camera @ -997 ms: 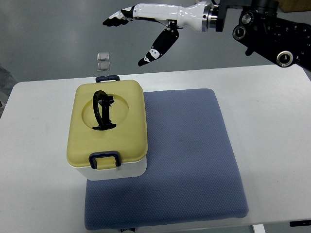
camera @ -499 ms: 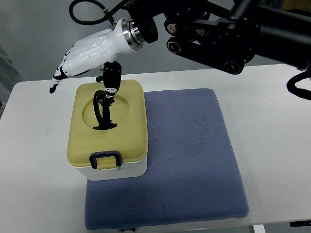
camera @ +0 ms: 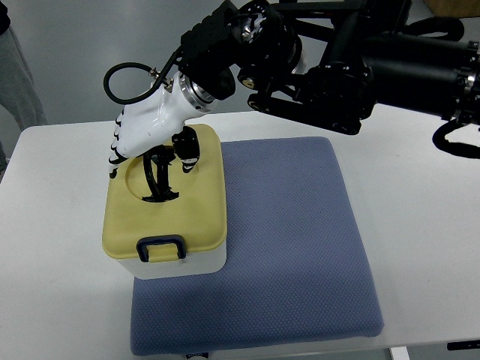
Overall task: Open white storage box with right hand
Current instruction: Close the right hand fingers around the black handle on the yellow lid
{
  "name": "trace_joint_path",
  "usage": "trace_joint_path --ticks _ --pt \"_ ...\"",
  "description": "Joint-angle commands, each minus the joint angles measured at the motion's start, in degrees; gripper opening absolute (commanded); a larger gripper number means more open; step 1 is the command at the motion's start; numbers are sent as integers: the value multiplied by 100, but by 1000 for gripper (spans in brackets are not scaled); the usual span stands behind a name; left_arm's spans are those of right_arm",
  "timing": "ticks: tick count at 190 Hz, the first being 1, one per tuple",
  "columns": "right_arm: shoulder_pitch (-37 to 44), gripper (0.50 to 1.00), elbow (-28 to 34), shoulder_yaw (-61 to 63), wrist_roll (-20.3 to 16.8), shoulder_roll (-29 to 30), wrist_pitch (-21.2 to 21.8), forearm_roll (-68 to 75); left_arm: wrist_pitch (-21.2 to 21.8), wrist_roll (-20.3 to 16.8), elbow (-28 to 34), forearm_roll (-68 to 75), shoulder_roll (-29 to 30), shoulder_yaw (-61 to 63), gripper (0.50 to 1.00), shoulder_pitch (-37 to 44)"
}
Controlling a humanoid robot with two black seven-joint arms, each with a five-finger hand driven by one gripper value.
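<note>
At the near edge of the table lay a blue mat, and the white storage box stood on the mat's left side, its pale yellow lid closed. A dark latch sat at the lid's near edge. Further back, a black carrying handle stood up from a round recess in the lid. The box looked like rigid, smooth plastic, probably light, so it could slide on the mat if pulled sideways; the handle seemed the surest hold, though the latch might need freeing first. The right hand was over the handle, thumb beside it and fingers curved loosely down, gripping nothing that I could see
</note>
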Motion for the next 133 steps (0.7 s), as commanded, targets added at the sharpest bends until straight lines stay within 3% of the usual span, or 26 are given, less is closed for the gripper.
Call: trace_joint_path --ticks 1,106,120,133 --pt "-4 877 -9 -84 9 0 -76 -24 0 -1 0 1 0 3 1000 -1" --pt "-74 778 -35 -84 -26 0 -111 -50 0 -1 0 1 0 3 1000 -1" --pt "-74 748 -53 -93 -35 0 -173 -59 0 -1 0 1 0 3 1000 8" --pt "-91 684 -61 -93 -35 0 -173 -59 0 -1 0 1 0 3 1000 -1"
